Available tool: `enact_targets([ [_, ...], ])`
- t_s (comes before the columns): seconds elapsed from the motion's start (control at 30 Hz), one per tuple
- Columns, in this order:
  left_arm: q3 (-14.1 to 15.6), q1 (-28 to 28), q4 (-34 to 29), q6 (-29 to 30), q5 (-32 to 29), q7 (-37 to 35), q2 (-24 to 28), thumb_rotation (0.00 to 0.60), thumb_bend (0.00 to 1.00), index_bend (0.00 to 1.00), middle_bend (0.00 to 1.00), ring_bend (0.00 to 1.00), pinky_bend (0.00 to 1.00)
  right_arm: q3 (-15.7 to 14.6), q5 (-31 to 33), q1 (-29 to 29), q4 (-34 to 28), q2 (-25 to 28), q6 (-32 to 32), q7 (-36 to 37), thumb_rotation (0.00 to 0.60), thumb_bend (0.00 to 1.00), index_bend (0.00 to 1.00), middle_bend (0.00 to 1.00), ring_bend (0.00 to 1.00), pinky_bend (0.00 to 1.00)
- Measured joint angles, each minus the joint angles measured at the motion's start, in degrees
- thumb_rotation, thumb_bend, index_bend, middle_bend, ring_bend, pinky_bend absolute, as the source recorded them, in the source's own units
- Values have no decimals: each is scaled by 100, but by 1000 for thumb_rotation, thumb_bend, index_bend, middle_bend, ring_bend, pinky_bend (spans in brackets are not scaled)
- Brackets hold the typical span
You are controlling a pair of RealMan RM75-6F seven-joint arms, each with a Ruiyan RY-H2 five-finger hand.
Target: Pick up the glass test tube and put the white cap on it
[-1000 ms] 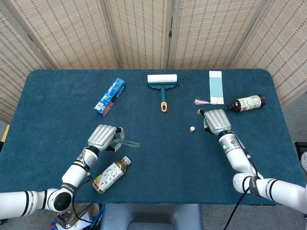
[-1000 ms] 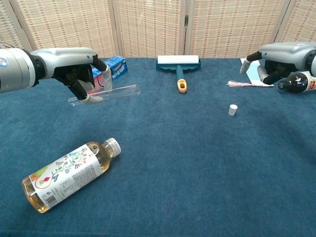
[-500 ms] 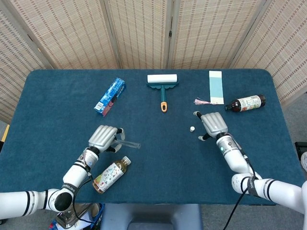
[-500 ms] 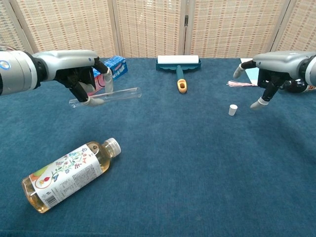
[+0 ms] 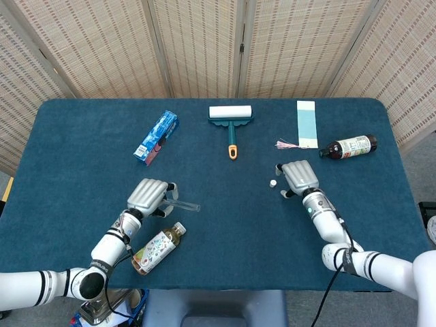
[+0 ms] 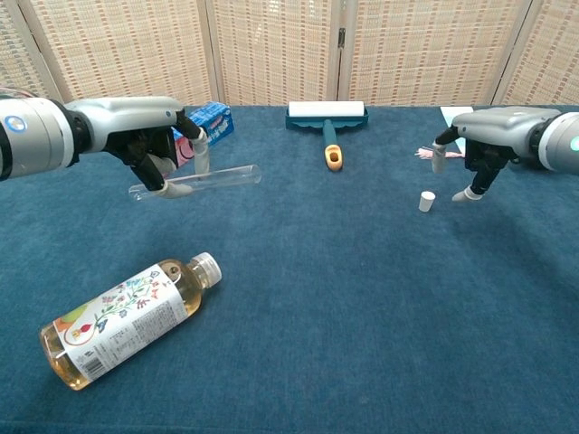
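Glass test tube (image 6: 194,180): clamped level in my left hand (image 6: 149,136) fingers. White cap (image 6: 427,201): on counter, just left of my right hand (image 6: 479,145) fingers, spread, untouched.

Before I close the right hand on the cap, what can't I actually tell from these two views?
- White cap: too small in both views to tell which end is its open side.
- Glass test tube: the held end is hidden by the left hand in the head view.
- Dark bottle: hidden behind the right hand in the chest view.
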Motion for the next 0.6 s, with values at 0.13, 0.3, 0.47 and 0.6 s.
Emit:
enact_targets([
  [0.13,15,2,25,-15,-8,-2,-20,600,366,668,1000,1000,1000,13,82,70,247,-179,-142,-44,600,212,396,1000,1000,1000],
  [0.3,25,12,61,-29,-3,-23,-32,600,367,668,1000,1000,1000,45,213,163,533,-386,-290,-106,600,218,401,1000,1000,1000],
  [0.47,38,31,86,-46,17,-56,-29,600,366,668,1000,1000,1000,75,336,241,735,-524,-415,-164,600,246,408,1000,1000,1000],
  [0.6,44,42,110,-58,32,-77,-33,600,367,668,1000,1000,1000,89,406,281,831,-587,-486,-195,600,260,417,1000,1000,1000],
])
